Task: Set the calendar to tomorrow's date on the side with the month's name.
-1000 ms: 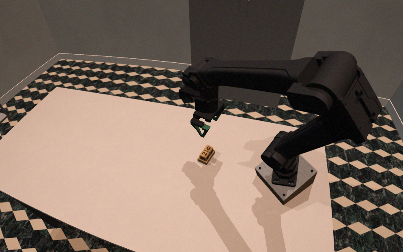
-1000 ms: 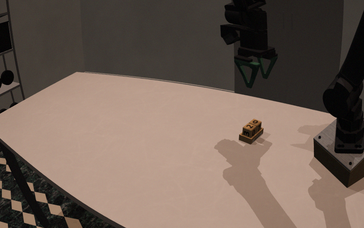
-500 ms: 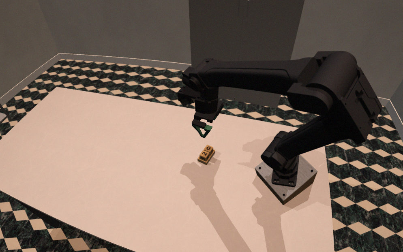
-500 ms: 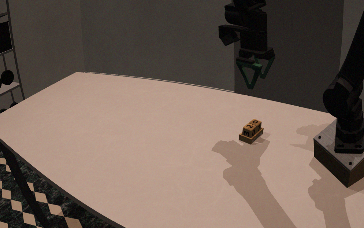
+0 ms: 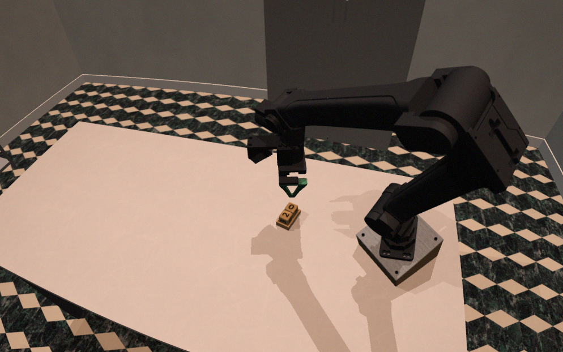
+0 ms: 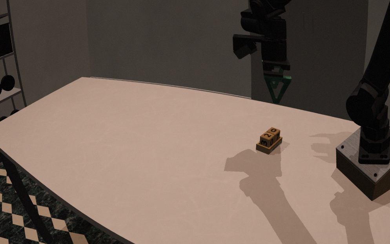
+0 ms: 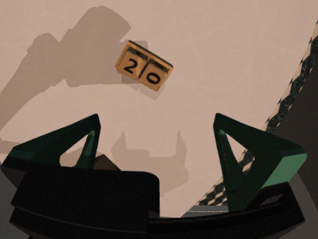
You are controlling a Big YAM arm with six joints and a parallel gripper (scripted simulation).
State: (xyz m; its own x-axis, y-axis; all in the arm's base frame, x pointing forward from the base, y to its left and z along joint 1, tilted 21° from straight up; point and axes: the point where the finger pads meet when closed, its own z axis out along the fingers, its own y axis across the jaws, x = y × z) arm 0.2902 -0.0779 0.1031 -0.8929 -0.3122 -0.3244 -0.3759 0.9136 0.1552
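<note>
The wooden tray stands flat on the table, with two cubes side by side in it. One cube has a 2 on top; in the exterior view it shows a 3 on its end and a 0 on the long side. The other cube has a 0 on top and what looks like a 7 on the long side. Faint lettering on the tray's long wall is too small to read. My gripper is open and empty, above and beyond the tray.
The arm's square metal base stands on the table to the right of the tray. The table's far edge runs behind the gripper. A shelf rack stands beyond the table at the far left.
</note>
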